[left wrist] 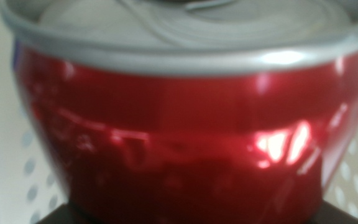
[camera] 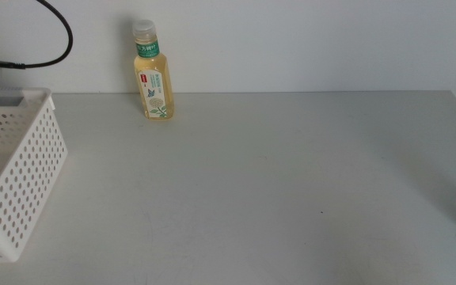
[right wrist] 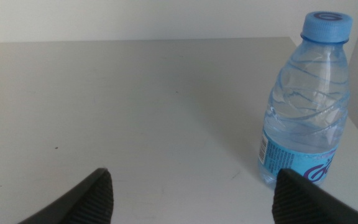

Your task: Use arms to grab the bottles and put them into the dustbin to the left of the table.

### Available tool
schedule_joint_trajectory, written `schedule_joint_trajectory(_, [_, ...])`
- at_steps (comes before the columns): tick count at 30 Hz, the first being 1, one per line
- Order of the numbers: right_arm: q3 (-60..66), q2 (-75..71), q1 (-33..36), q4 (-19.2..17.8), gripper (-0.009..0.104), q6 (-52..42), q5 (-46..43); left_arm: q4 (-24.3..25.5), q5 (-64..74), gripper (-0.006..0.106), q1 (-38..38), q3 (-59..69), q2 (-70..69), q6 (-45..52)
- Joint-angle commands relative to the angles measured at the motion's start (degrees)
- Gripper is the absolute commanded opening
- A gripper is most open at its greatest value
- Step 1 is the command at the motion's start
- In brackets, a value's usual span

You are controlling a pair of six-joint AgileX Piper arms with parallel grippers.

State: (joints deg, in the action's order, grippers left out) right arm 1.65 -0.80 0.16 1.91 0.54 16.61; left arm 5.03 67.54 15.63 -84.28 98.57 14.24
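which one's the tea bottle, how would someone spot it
Follow the table to its far edge by the wall; left of centre, the tea bottle stands upright, alone, beyond the white dustbin. Yellow liquid, white cap, green label; the water bottle is clear with blue.

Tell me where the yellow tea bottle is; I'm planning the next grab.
In the middle view, the yellow tea bottle stands upright at the table's far edge, right of the dustbin.
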Motion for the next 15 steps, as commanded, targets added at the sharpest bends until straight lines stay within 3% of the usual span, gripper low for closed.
schedule_joint_trajectory(1, [-0.6, -1.2, -0.4, -0.4, 0.066, -0.5, -4.0, 0.9, -3.7, -0.002, 0.2, -2.3, -0.8, -0.2])
schedule_joint_trajectory(15, [-0.6, -1.2, -0.4, -0.4, 0.066, -0.5, -4.0, 0.2, -8.7, -0.002, 0.4, -2.3, 7.2, -0.4])
